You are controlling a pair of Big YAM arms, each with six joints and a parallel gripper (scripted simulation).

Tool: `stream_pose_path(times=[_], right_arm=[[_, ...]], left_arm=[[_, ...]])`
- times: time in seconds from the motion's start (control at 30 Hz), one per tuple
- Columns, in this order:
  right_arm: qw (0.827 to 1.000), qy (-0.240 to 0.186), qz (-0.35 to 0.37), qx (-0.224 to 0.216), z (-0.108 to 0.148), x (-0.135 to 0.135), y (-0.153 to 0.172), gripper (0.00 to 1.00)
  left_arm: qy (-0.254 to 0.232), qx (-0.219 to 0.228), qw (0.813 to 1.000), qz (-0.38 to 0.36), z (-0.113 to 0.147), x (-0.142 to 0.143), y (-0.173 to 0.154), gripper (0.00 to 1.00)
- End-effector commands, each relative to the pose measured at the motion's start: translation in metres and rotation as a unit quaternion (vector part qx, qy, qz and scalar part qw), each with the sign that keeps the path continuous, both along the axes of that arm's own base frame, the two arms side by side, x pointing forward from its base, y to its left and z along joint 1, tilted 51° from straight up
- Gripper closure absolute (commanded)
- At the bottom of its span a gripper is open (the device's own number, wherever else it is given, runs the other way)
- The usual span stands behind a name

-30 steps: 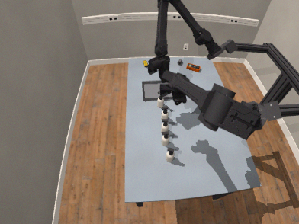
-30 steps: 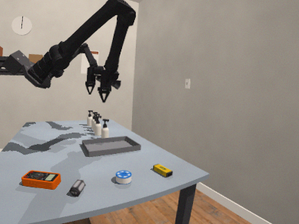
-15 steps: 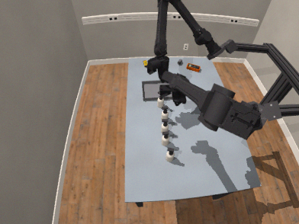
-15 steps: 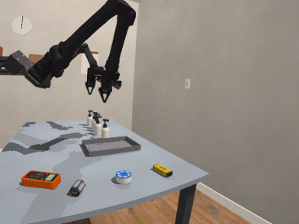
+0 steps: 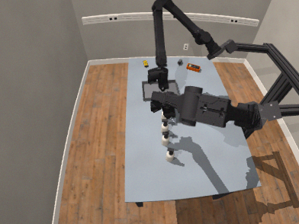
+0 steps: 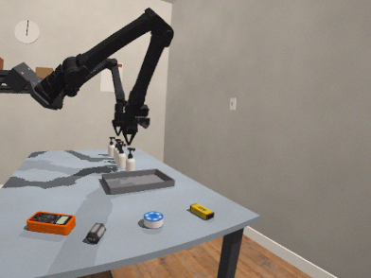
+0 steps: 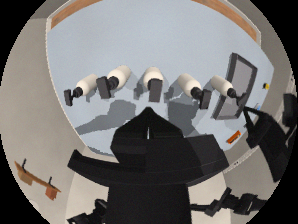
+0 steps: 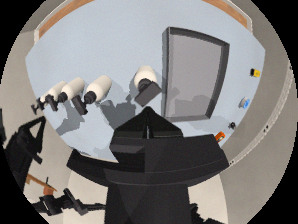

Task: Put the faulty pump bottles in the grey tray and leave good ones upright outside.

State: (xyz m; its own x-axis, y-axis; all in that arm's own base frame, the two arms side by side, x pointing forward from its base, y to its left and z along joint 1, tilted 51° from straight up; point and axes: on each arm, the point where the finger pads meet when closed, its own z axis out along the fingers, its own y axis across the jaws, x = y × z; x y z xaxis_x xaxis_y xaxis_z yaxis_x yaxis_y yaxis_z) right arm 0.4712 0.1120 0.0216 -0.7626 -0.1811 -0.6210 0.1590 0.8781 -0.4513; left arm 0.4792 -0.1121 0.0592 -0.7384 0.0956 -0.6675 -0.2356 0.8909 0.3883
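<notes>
Five white pump bottles stand upright in a row on the table. The wrist views show them: the left one (image 7: 85, 85) (image 7: 152, 80) (image 7: 220, 84), the right one (image 8: 145, 77) (image 8: 98, 89). Three show below the arm in the top view (image 5: 169, 155) (image 5: 165, 139). The nearest bottle (image 6: 130, 161) stands just beside the grey tray (image 5: 146, 92) (image 6: 142, 185) (image 7: 232, 87) (image 8: 192, 75), which is empty. My left gripper (image 5: 168, 113) (image 6: 117, 130) (image 7: 148, 110) is shut and empty above the middle of the row. My right gripper (image 5: 163, 88) (image 6: 130, 138) (image 8: 148, 110) is shut and empty above the bottle next to the tray.
An orange multimeter (image 5: 193, 67) (image 6: 51, 222), a small dark cylinder (image 5: 180, 61) (image 6: 96, 232), a blue-and-white roll (image 6: 153, 218) and a yellow tool (image 5: 145, 63) (image 6: 202, 211) lie on the table beyond the tray. The two arms hang close together over the row.
</notes>
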Motion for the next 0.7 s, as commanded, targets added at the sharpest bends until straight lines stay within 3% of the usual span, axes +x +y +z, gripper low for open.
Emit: stream_pose_path(times=[0.0, 0.3, 0.67], right_arm=[[1.0, -0.016, 0.017, 0.006, 0.013, 0.009, 0.013, 1.0], [1.0, -0.014, 0.028, 0.0, 0.021, 0.006, 0.022, 1.0], [1.0, -0.007, 0.012, -0.001, -0.009, 0.029, -0.004, 1.0]], left_arm=[[0.002, 0.011, 1.0, -0.021, -0.008, 0.018, -0.002, 1.0], [0.003, 0.007, 1.0, -0.03, -0.01, 0.017, -0.019, 1.0], [0.0, 0.006, 1.0, -0.017, -0.026, 0.042, 0.006, 1.0]])
